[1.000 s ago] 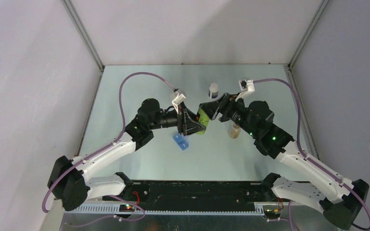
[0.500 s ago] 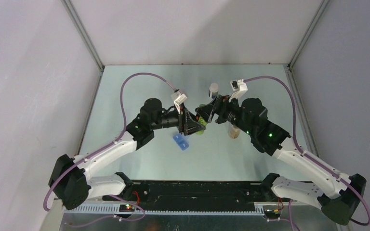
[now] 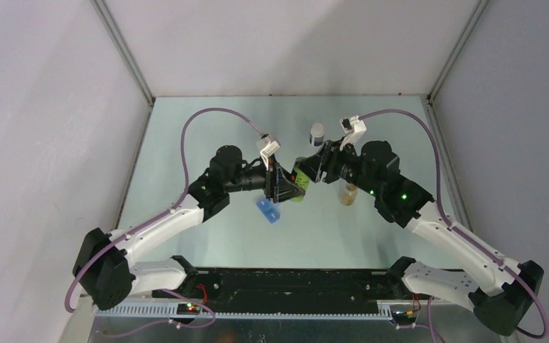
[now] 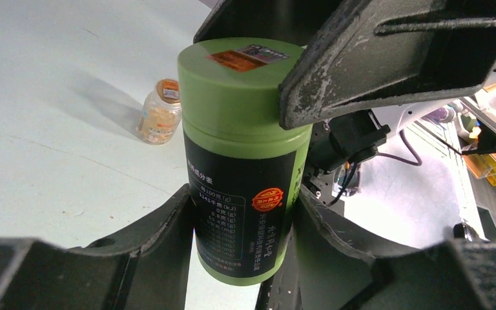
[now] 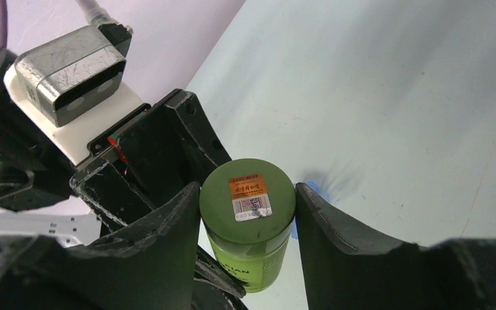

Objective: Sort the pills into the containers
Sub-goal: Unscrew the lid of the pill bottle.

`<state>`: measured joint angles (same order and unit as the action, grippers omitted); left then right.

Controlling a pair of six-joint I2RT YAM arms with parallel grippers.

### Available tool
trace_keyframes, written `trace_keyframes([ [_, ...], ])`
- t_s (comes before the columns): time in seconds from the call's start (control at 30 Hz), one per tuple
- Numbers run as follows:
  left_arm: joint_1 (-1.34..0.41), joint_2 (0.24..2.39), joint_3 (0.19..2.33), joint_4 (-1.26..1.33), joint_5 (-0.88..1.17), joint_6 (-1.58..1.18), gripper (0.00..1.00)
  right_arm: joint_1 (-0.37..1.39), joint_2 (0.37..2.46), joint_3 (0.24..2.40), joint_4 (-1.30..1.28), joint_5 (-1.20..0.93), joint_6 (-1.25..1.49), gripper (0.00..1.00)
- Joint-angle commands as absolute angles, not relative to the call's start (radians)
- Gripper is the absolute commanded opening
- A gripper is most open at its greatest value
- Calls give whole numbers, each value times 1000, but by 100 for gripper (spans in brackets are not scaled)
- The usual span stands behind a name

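Note:
A green bottle (image 3: 301, 179) with a black label and a green lid is held above the table between the two arms. My left gripper (image 4: 243, 197) is shut on the bottle's body (image 4: 245, 161), one finger pressed to each side. My right gripper (image 5: 247, 192) has its fingers against both sides of the lid (image 5: 247, 206), which carries an orange and white sticker. One right finger (image 4: 361, 71) lies across the lid's edge in the left wrist view. No loose pills show.
A small amber bottle (image 3: 347, 193) with an orange top stands on the table under the right arm, also the amber bottle (image 4: 159, 111). A white-capped dark blue bottle (image 3: 317, 133) stands further back. A blue container (image 3: 269, 210) lies below the left gripper.
The right gripper has moved in onto the bottle's top and its fingers have narrowed onto the lid. The left gripper keeps the bottle in the same place.

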<state>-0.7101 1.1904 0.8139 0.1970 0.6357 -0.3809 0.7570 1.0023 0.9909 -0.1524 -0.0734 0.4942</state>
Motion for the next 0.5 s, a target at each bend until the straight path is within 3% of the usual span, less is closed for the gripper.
trace_keyframes([
  [0.0, -707, 1173, 867, 230, 659, -363, 0, 686, 973, 1029, -135, -337, 396, 36],
  [0.1, -709, 1169, 864, 239, 677, -370, 0, 594, 968, 1015, -106, -638, 345, 36],
  [0.2, -709, 1169, 863, 258, 718, -384, 0, 558, 966, 1015, -81, -809, 307, 35],
  [0.3, -708, 1165, 857, 275, 750, -387, 0, 549, 958, 1015, -90, -972, 241, 25],
  [0.4, -708, 1147, 830, 329, 773, -384, 0, 549, 959, 1015, -103, -1102, 195, 1],
  [0.43, -709, 1135, 818, 338, 776, -373, 0, 549, 958, 1015, -103, -1095, 197, 0],
  [0.47, -709, 1130, 815, 337, 775, -367, 0, 549, 956, 1015, -105, -1070, 206, 5],
])
